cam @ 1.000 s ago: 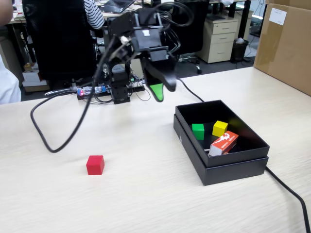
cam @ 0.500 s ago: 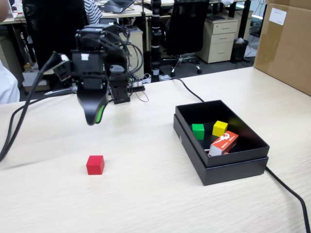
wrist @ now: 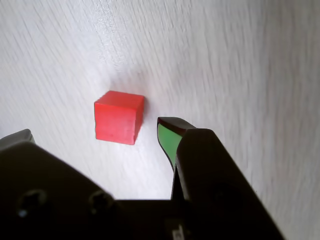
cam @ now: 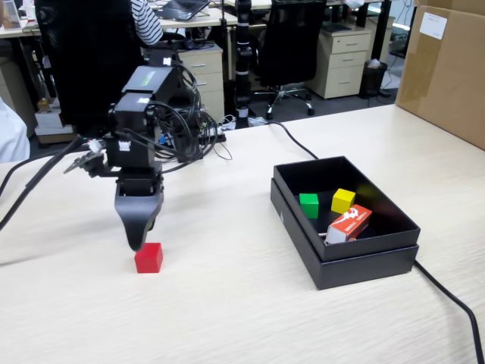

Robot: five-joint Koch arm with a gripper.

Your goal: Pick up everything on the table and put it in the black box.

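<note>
Red cube (wrist: 119,117) on the tabletop (cam: 227,303), just ahead of the gripper (wrist: 95,134), whose jaws stand apart, not touching it.

Red cube (cam: 148,258) on table (cam: 227,303); green cube (cam: 308,205), yellow cube (cam: 342,200) in black box (cam: 364,258).

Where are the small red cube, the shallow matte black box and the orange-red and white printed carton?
small red cube (cam: 148,258), fixed view, front face.
shallow matte black box (cam: 364,264), fixed view, near outer wall.
orange-red and white printed carton (cam: 349,224), fixed view, printed top face.
</note>
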